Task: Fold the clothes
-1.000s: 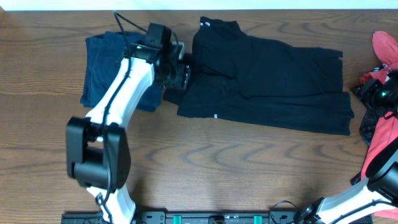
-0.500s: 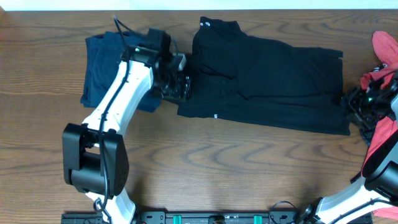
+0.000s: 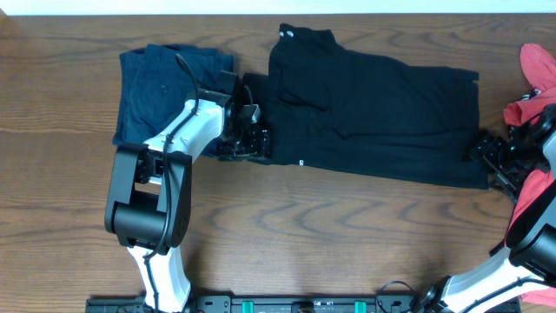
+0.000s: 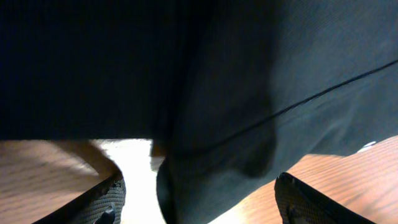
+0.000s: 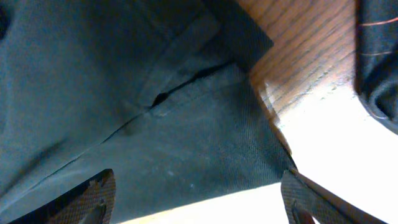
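The worktop point(image 3: 347, 235) carried the long black garment point(image 3: 382, 113), spread flat. Navy shorts point(image 3: 156, 87) lay just beside its left end, red pieces point(image 3: 539, 65) off its right end. My left tool point(image 3: 252, 143) stood wide at the garment's lower-left corner, and my right tool point(image 3: 485, 152) stood wide at its lower-right corner.

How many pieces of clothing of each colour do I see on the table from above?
Black garment: 1
Navy shorts: 1
Red pieces: 2, unless they join out of sight
Total: 4
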Motion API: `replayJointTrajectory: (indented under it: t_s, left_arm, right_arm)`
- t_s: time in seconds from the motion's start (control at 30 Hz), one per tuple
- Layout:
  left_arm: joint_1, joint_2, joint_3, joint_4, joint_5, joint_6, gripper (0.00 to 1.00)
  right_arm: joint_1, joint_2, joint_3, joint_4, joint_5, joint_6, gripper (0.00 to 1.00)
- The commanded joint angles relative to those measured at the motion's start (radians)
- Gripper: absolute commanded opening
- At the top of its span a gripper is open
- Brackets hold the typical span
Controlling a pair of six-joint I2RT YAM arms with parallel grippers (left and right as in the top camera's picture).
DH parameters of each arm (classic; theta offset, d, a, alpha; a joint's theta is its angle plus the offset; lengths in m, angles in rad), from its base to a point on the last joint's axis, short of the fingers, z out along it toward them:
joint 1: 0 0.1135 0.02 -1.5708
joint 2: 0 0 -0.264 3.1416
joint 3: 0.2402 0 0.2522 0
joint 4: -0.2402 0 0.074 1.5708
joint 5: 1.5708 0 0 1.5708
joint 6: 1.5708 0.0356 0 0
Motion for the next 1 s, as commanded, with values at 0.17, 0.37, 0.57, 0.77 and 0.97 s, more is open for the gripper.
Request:
replayJointTrajectory:
  t_s: [0.17,0.37,0.57,0.77,0.97]
  left_arm:
    - [-0.002,0.07,-0.01,0.048,0.024,-0.084,0.27]
    - [-0.002,0.069,-0.01,0.021,0.024,-0.084,0.06]
    - [-0.002,0.069,-0.01,0.014,0.024,-0.083,0.06]
    - [-0.002,0.069,-0.01,0.017,0.024,-0.083,0.06]
    - [-0.002,0.069,-0.01,0.017,0.024,-0.083,0.06]
  right_arm:
    - [0.0,-0.01,-0.052,0.079,-0.017,0.029,0.72]
    - [0.001,-0.01,-0.069,0.073,-0.01,0.04,0.67]
    - [-0.002,-0.01,-0.113,0.055,0.11,0.064,0.77]
    - [-0.002,-0.01,-0.153,0.097,0.139,0.123,0.7]
    - [-0.002,-0.01,-0.185,0.17,0.088,0.13,0.53]
